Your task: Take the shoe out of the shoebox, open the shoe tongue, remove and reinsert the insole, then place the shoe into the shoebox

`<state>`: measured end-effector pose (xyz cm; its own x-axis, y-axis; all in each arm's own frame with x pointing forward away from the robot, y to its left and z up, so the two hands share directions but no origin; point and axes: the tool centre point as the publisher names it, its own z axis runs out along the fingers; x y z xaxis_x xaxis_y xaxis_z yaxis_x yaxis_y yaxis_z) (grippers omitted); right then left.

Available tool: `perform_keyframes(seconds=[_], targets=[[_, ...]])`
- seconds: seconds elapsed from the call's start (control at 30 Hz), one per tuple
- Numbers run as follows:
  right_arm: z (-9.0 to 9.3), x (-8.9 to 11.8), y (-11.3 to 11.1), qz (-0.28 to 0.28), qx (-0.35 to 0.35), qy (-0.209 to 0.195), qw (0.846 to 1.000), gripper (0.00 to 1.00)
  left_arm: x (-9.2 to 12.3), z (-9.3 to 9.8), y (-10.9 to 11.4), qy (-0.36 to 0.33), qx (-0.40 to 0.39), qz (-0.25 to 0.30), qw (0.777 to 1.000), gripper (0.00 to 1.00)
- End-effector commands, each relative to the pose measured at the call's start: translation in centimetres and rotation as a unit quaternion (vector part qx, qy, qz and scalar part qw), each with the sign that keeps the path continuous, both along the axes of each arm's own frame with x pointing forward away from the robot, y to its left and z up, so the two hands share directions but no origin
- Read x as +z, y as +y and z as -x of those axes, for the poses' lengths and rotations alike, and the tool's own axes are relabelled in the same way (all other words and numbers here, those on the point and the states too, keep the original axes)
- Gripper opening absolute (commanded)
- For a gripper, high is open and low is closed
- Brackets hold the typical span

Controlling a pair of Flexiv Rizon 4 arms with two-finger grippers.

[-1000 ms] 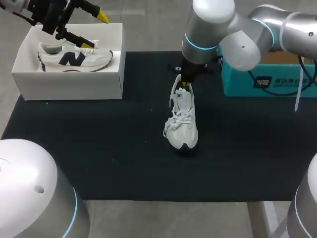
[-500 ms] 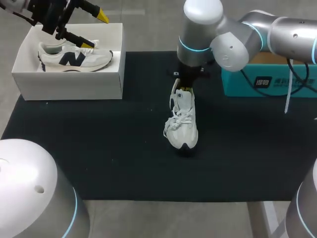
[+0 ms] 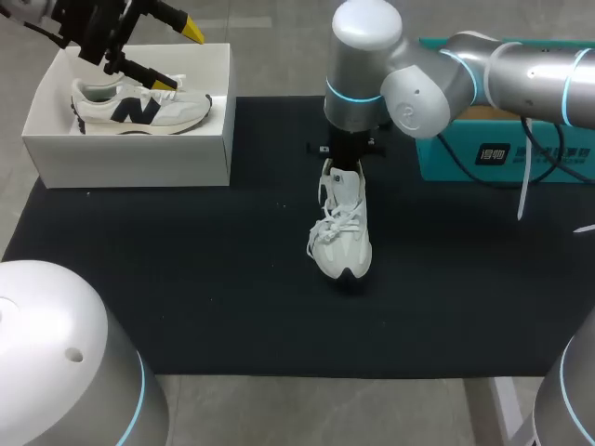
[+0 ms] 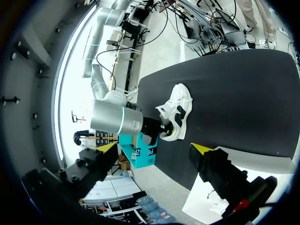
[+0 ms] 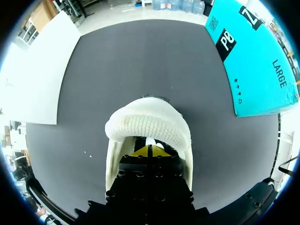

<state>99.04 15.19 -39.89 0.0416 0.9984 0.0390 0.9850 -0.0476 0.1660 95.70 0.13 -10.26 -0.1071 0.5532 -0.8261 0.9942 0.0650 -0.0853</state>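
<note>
With your right gripper (image 5: pixel 149 151) closed inside the soft shoe's (image 3: pixel 341 228) twelve-o'clock heel opening and your left gripper (image 4: pixel 154 147) spread, pinch the probably floppy insole's edge.

Right arm (image 3: pixel 367 56): its large joint has shifted slightly left, still beside the teal box (image 3: pixel 507 153). The right gripper (image 5: pixel 149 151) has sunk into the heel opening. Its yellow tips, exposed earlier in the head view, are now covered there. More of the box's far edge shows.
</note>
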Motion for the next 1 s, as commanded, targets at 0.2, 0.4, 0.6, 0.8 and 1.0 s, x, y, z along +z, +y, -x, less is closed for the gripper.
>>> perform_keyframes(seconds=[0.2,0.4,0.6,0.8,1.0], targets=[[1.6,4.4,0.3,0.063,-0.002,-0.002,0.998,0.00,0.0,-0.1,0.0,0.000,-0.001,-0.002,1.000,1.00],[1.9,4.0,0.3,0.075,-0.002,0.008,0.997,0.00,0.0,-0.1,0.0,0.000,-0.001,-0.002,1.000,1.00],[1.9,2.9,-0.2,0.106,-0.001,0.029,0.994,0.00,0.0,-0.1,0.0,0.000,-0.001,-0.002,1.000,1.00],[1.9,1.8,-0.8,0.104,-0.003,0.038,0.994,0.00,0.0,-0.1,0.0,0.000,-0.001,-0.002,1.000,1.00],[2.0,-0.3,-0.8,0.094,-0.002,0.055,0.994,0.00,0.0,-0.1,0.0,0.000,-0.001,-0.002,1.000,1.00]])
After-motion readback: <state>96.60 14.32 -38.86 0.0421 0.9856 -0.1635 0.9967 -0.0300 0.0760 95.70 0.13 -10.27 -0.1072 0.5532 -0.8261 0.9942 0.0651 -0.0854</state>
